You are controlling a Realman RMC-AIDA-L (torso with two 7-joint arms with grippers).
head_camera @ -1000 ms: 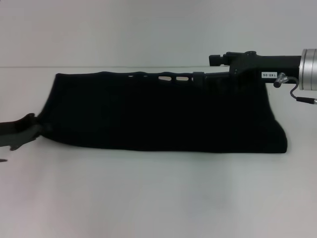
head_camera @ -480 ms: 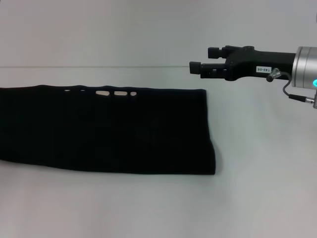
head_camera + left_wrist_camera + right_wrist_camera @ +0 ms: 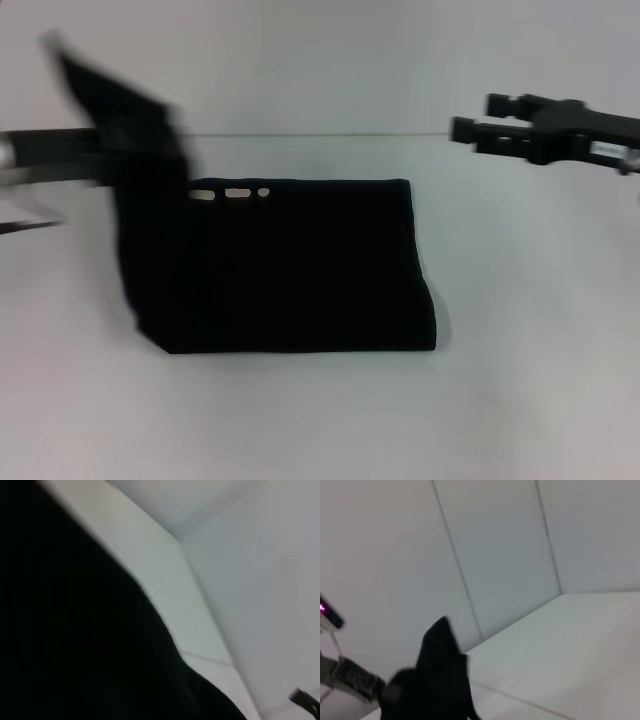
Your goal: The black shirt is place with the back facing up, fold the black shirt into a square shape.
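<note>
White table [image 3: 320, 420] | left claw [image 3: 135, 150] clamps black shirt [image 3: 300, 270] end aloft | right claw [image 3: 470, 132] released, clear.

Head view frontal over table [image 3: 300, 420], wrist views oblique, all sharing black shirt [image 3: 300, 270].

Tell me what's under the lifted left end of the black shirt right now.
The left gripper holds the black shirt end raised. Below it hangs more cloth down to the white table. Whatever lies beneath the flat folded part is covered.
</note>
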